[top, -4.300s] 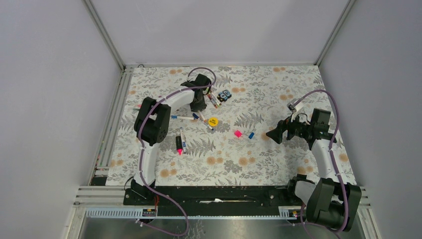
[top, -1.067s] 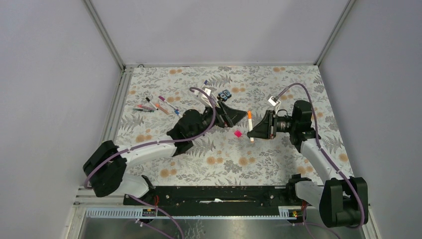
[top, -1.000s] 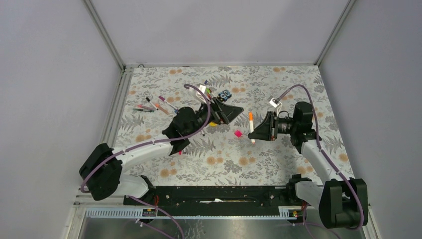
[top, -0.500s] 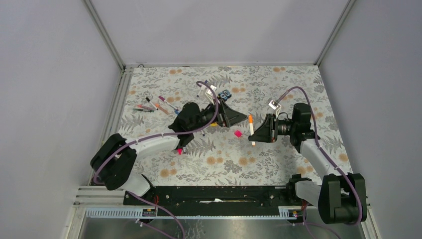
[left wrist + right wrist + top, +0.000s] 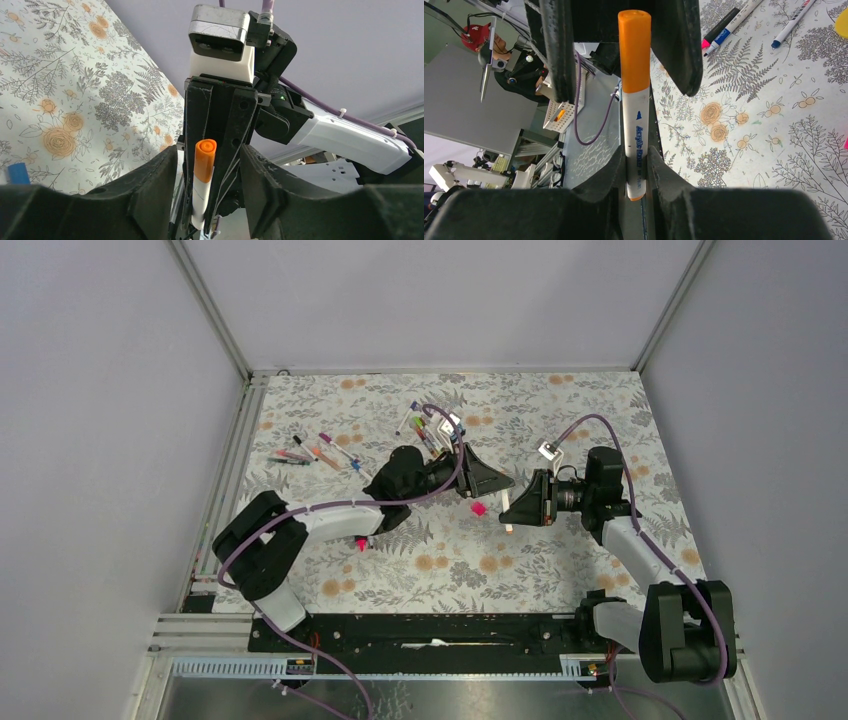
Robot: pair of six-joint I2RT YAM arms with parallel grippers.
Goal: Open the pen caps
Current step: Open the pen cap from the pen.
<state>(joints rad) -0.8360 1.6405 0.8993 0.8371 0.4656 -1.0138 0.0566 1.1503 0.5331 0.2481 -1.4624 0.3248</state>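
Nearest the front edge, a thick pink-and-black highlighter [image 5: 360, 542] shows only its pink tip. Above mid-worktop the right gripper [image 5: 634, 156] is clamped on the white barrel of a thin marker pen [image 5: 635, 125], whose orange cap [image 5: 634, 45] is still on. The left gripper [image 5: 206, 162] stands apart, a finger on each side of that cap, touching neither. A loose pink cap [image 5: 478, 508] lies just beside them. Farther off, thin pens [image 5: 312, 453] lie scattered, too small to judge. The worktop [image 5: 560, 410] has a floral fern print. Plain grey walls [image 5: 430, 300] and aluminium posts [image 5: 211, 310] enclose it.
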